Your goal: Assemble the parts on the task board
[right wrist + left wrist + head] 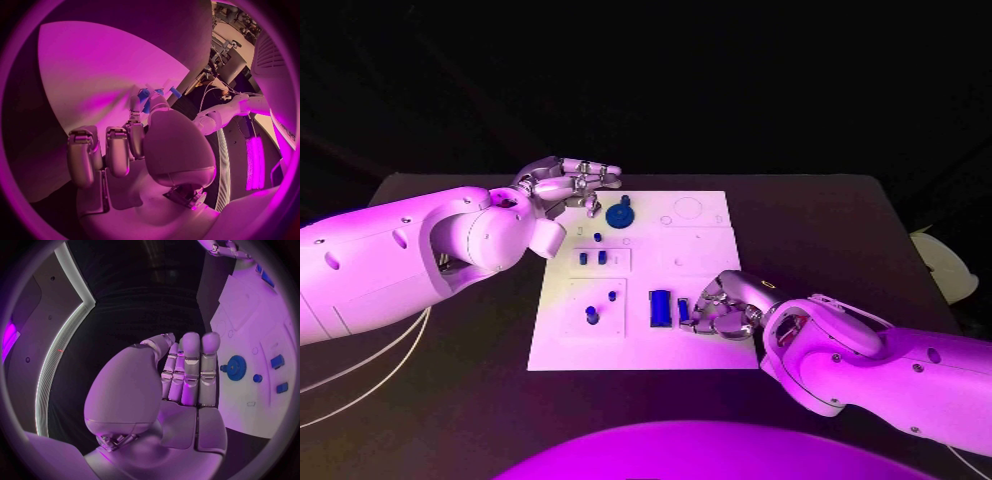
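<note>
While the white task board point(697, 300) lies flat in the middle of the black table point(848, 220), the left hand point(568, 183) hangs over the board's far left corner with its fingers point(190, 367) held straight and pressed side by side, and nothing between them. Just beside that hand, on the board, sits a round blue gear point(620, 214), which the left wrist view shows as a toothed disc point(236, 367) with two small blue blocks point(277, 361) further along the plate. Nearer the robot, the right hand point(721, 305) is held well up over the board's near right part, its fingers curled down toward a tall blue rectangular part point(659, 308) standing on the plate. From the right wrist view, the fingertips seem to meet a small blue piece point(145, 95) against the white surface, but whether that piece is truly pinched or merely lies beyond them I cannot tell. More small blue pegs point(593, 258) stand in the board's left-hand compartments, between the two hands.
</note>
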Robot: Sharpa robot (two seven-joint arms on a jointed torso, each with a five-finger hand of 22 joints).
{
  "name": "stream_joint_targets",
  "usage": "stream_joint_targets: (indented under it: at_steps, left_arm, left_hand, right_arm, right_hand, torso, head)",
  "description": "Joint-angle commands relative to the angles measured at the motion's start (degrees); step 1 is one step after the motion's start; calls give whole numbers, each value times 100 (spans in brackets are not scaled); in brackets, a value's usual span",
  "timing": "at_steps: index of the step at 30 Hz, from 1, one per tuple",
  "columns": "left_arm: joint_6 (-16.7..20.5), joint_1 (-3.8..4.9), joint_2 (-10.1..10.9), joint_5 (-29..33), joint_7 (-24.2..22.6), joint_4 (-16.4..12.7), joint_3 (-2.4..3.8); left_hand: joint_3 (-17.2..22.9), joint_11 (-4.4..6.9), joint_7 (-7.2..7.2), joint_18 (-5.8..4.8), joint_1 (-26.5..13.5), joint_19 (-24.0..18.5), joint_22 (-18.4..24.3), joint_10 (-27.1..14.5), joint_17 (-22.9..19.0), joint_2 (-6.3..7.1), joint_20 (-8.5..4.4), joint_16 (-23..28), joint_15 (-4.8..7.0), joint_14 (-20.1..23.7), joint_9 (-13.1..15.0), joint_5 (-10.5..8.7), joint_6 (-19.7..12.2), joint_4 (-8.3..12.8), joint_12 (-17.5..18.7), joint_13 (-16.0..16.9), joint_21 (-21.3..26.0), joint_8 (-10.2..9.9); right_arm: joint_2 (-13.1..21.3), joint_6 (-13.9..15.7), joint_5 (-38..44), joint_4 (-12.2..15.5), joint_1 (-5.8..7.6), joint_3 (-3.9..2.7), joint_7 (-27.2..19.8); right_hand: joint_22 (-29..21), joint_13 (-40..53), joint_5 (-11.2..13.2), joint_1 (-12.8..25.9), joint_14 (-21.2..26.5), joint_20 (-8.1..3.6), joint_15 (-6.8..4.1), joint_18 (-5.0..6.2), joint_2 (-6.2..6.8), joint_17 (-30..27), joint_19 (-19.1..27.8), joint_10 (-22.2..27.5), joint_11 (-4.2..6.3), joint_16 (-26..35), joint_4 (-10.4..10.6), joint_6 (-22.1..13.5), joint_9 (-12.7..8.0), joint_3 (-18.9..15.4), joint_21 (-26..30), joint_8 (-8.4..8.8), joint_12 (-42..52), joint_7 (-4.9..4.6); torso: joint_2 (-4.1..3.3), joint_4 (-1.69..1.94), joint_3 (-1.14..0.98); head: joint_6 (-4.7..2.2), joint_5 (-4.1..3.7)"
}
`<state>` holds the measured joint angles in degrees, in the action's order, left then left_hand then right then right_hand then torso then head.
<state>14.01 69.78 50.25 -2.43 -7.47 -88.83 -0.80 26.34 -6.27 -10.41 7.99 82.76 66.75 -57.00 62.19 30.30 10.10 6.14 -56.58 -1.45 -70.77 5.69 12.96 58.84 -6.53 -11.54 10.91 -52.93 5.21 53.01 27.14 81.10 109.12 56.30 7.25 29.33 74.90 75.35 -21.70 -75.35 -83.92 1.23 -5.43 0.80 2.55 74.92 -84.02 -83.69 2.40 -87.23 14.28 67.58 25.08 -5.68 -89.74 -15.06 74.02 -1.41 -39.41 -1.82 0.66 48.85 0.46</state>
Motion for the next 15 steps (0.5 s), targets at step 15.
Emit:
stream_joint_targets:
  at_steps: [15]
  left_arm:
    - [-72,2,-15,-22,-24,3,4]
  left_hand:
    - [13,-3,-2,89,15,-20,8,-40,-12,-27,35,-29,-4,59,-11,16,-4,16,-40,2,30,25]
  right_arm:
    - [-119,-40,202,-144,-19,0,2]
  right_hand:
    - [1510,367,279,120,-507,-44,-29,-80,-181,1038,-598,-118,10,-33,215,-2,21,-45,-26,-30,7,-9]
  torso:
    - [1,9,-3]
  head:
    - [0,8]
